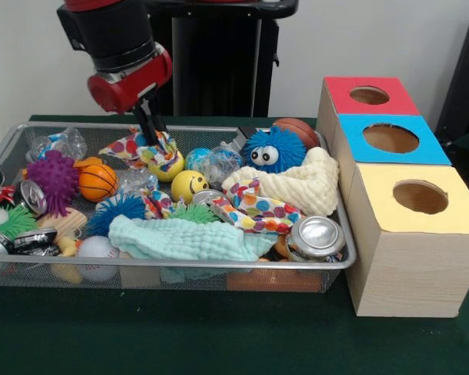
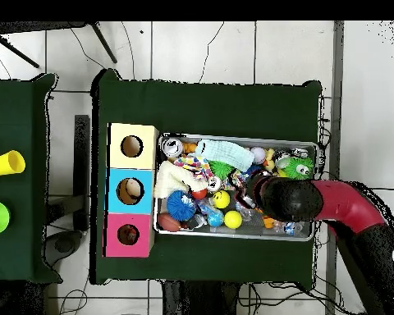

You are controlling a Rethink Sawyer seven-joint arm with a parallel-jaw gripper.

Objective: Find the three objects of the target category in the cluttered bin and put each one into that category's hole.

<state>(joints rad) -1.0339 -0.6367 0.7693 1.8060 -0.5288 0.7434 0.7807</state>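
The wire-mesh bin (image 1: pixel 8 148) is full of clutter; it also shows in the overhead view (image 2: pixel 309 145). My gripper (image 1: pixel 153 134) reaches down into its far left part. The fingertips sit close together, buried in a bunched polka-dot cloth (image 1: pixel 137 146) that tents up around them. No soft toy animal shows clearly. An orange-tan shape (image 1: pixel 270 280) lies under the cloths at the bin's front, too hidden to name. The red-ringed hole (image 1: pixel 369 95) is in the farthest box; it also shows in the overhead view (image 2: pixel 128 235). In the overhead view the arm (image 2: pixel 315 201) covers the gripper.
Around the gripper lie an orange toy basketball (image 1: pixel 98 181), a purple spiky ball (image 1: pixel 55 178), a yellow smiley ball (image 1: pixel 189 186) and a blue fuzzy ball with googly eyes (image 1: pixel 273 150). A cream cloth (image 1: pixel 301 187), a mint cloth (image 1: pixel 180 238) and a can (image 1: pixel 318 234) fill the front right. The blue-ringed hole (image 1: pixel 391 138) and yellow-ringed hole (image 1: pixel 420 197) are nearer.
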